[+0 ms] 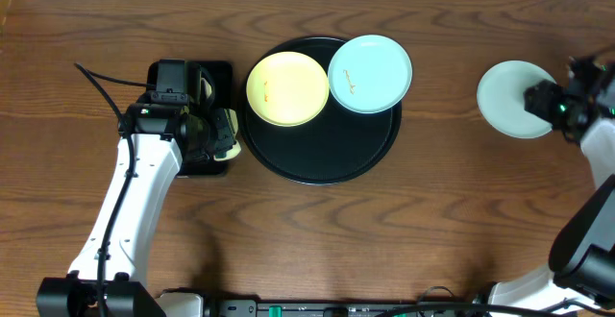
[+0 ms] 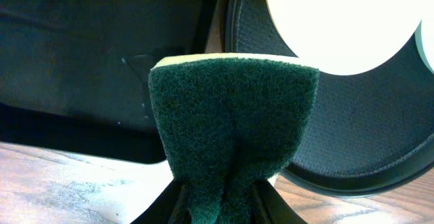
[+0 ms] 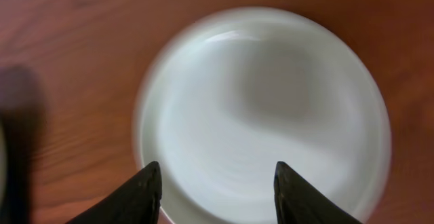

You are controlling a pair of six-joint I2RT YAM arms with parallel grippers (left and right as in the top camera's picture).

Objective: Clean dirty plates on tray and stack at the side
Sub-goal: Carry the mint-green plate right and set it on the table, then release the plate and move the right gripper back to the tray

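Observation:
On the round black tray (image 1: 322, 158) lie a pale yellow plate (image 1: 286, 88) and a mint-blue plate (image 1: 370, 73) with a small orange smear. A third pale mint plate (image 1: 509, 101) lies on the wood at the right. My right gripper (image 1: 534, 96) hovers over its right side. In the right wrist view that gripper (image 3: 217, 175) is open above the plate (image 3: 264, 108), which looks blurred, with nothing between the fingers. My left gripper (image 1: 223, 136) is left of the tray, shut on a green-and-yellow sponge (image 2: 234, 122). The tray (image 2: 359, 136) and yellow plate (image 2: 339, 20) lie just beyond the sponge.
A black rectangular tray (image 1: 216, 72) sits under my left gripper, just left of the round tray, and shows in the left wrist view (image 2: 81, 54). Bare wood lies in front of the trays and between the round tray and the right-hand plate.

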